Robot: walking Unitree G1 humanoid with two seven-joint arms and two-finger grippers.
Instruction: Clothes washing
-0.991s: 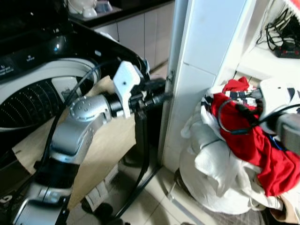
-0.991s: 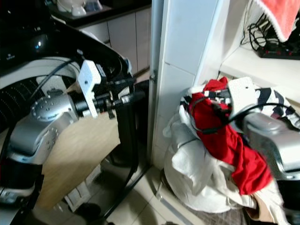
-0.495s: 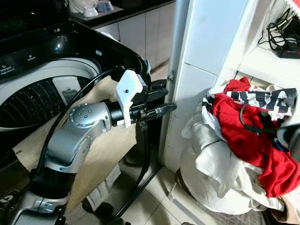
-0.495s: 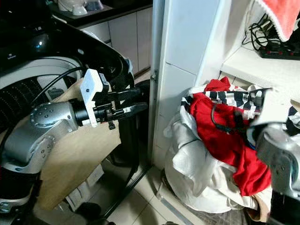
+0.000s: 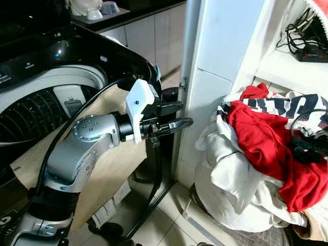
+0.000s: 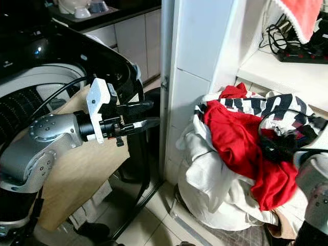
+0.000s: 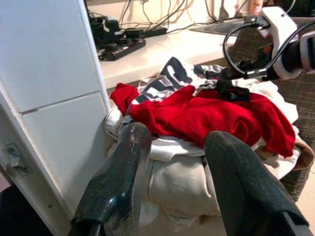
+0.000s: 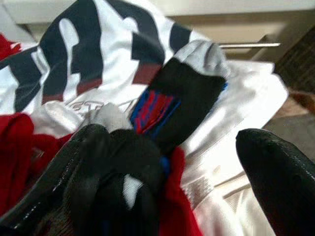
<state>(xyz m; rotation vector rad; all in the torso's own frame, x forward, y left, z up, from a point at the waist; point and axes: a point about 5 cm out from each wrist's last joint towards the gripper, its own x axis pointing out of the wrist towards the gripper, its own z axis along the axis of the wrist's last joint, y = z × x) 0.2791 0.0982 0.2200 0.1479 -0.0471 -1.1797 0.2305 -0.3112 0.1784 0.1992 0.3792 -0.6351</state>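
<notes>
At lower right I see my right gripper (image 8: pixel 197 167) with fingers spread wide over a black sock with blue-red patch (image 8: pixel 172 101) atop the heaped laundry: red garment (image 5: pixel 266 143), white-and-navy striped shirt (image 5: pixel 292 105). Centre frame, my left gripper (image 5: pixel 174 117) hovers narrowly parted, empty. Upper left sits the black top-loading washing machine (image 5: pixel 61 56)
</notes>
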